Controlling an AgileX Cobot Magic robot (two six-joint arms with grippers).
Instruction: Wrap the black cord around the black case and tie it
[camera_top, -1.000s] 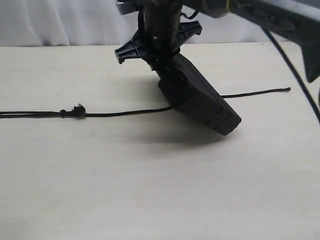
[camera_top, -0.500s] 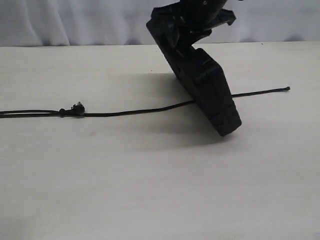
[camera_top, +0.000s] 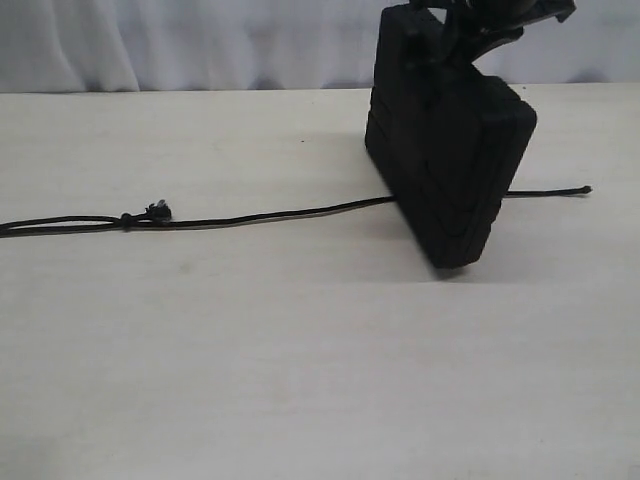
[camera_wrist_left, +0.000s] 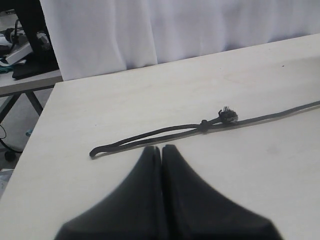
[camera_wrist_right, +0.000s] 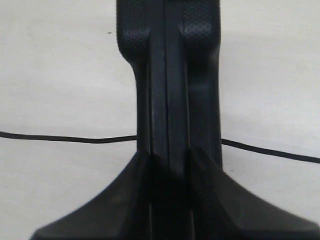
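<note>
The black case (camera_top: 447, 150) stands tilted on one corner at the right of the table, over the black cord (camera_top: 270, 216). My right gripper (camera_top: 480, 25) is shut on the case's top edge; in the right wrist view the case (camera_wrist_right: 169, 75) runs between the two fingers and the cord (camera_wrist_right: 65, 138) passes behind it. The cord lies straight across the table, with a small knot (camera_top: 155, 212) at the left and its free end (camera_top: 582, 189) at the right. My left gripper (camera_wrist_left: 162, 148) is shut and empty, close to the cord's doubled end (camera_wrist_left: 145, 137) and knot (camera_wrist_left: 226, 115).
A white curtain (camera_top: 180, 40) hangs behind the light wooden table (camera_top: 300, 360). In the left wrist view the table's edge (camera_wrist_left: 35, 150) drops to the floor, with another table and equipment (camera_wrist_left: 25, 50) beyond.
My right gripper has carried the case rightward and turned it more upright, its broad face now toward the exterior camera. The cord's right end shifted slightly right. The knot stayed put.
</note>
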